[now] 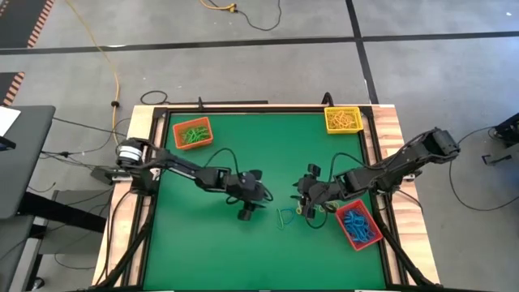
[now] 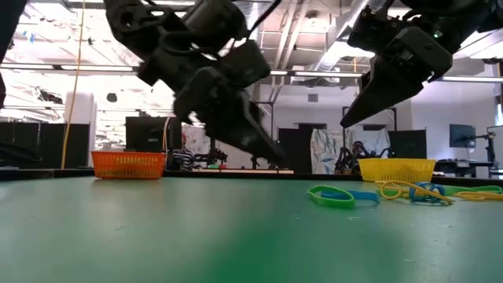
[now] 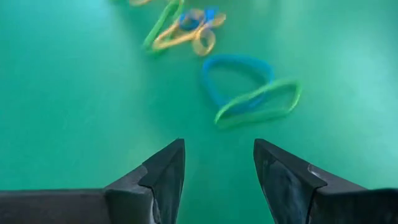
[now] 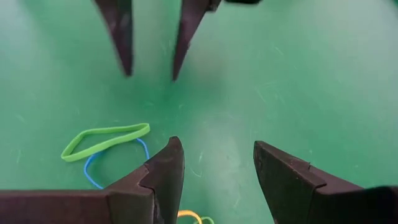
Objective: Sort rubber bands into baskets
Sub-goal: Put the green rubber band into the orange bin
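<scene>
We see a thin green rubber band [image 4: 104,140] lying flat on the smooth green worktop [image 1: 219,243], stretched into a long narrow loop over a rounder blue band [image 3: 235,73]. Both the left tool [image 3: 217,163] and right tool [image 4: 214,163] hover open and empty.

Overhead, table-level, two close wrist views

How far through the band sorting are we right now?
Mostly done: the orange basket, yellow basket and red basket all hold bands. In hand: nothing; left gripper and right gripper hang open above the mat. Left: a green band lying over a blue band, plus a small mixed cluster.
</scene>
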